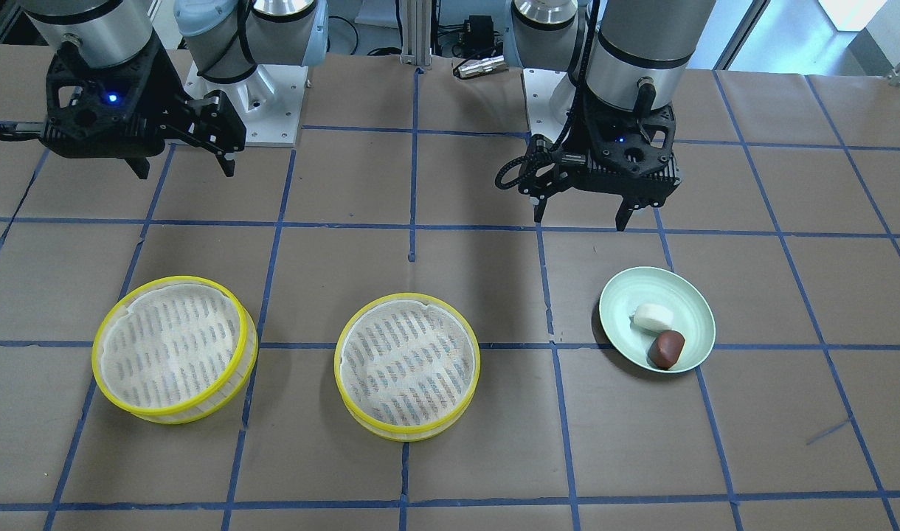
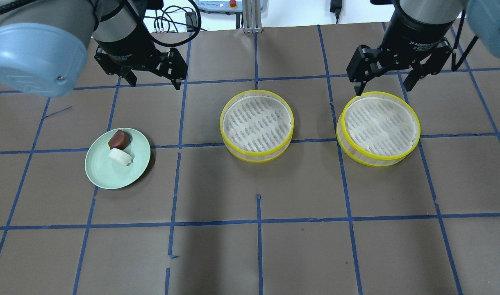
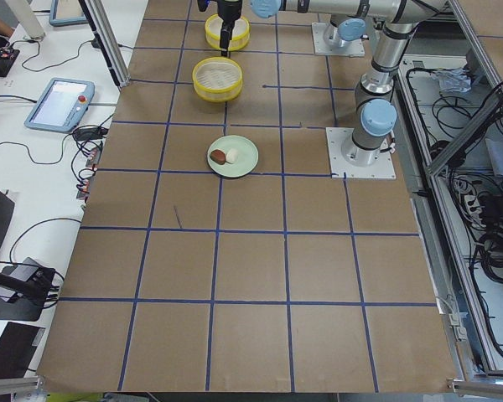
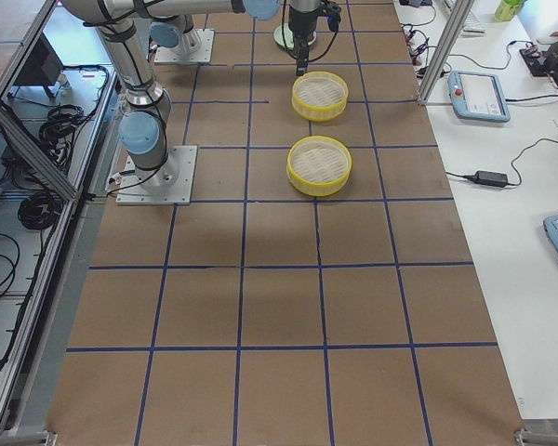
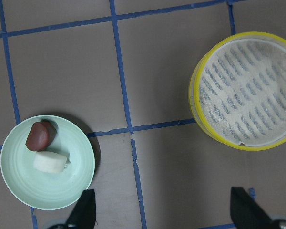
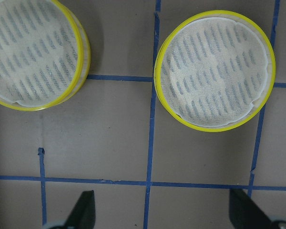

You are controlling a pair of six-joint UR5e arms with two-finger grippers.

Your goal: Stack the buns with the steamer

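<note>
A white bun [image 2: 119, 156] and a dark reddish-brown bun [image 2: 119, 139] lie side by side on a pale green plate [image 2: 110, 174]. They also show in the left wrist view: the white bun [image 5: 50, 161], the brown bun [image 5: 38, 135] and the plate [image 5: 47, 188]. Two yellow-rimmed steamer trays stand apart, one in the middle [image 2: 257, 125] and one on the right [image 2: 378, 128], both empty. My left gripper [image 2: 153, 82] is open and empty, high beyond the plate. My right gripper [image 2: 384, 86] is open and empty, above the far rim of the right tray.
The table is brown paper with a blue tape grid [image 2: 258, 221]. The arms' base plates [image 1: 262, 110] sit at the robot's edge of the table. Teach pendants [image 3: 59, 105] and cables lie off the table on the operators' side.
</note>
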